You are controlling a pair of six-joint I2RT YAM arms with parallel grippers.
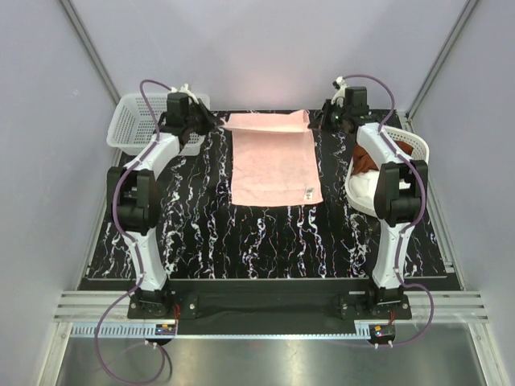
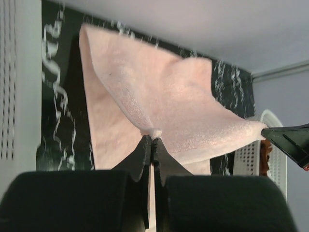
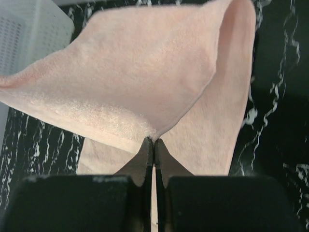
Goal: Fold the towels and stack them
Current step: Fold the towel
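**Figure. Two-arm fold of the first towel, seen from above and from both wrists.**

The black marbled table carries the work. The pink towel lies at its centre. Its long axis runs from the far side toward the arm bases, and a small label sits at its near right corner. Most of the cloth rests flat, and only the far edge is raised off the table.

A white mesh left basket stands at the far left corner. The right basket stands beside the right arm. It holds the rust-brown towel and the white towel, neither of them folded yet.

The left end effector is pinched tight on the far left corner of the pink towel. The right end effector is pinched tight on the far right corner. Each wrist view shows the jaws closed to a sliver, with cloth bunched at the tips.

From both end effectors, the free near edge lies straight toward the arm bases, along the long axis. Each arm is about equally close to its own corner, so neither leads. The step in hand is judged to be the first fold, with the task at an early stage. The coming move probably calls for both arms to draw the raised edge evenly toward the near edge, since uneven travel would skew the fold.
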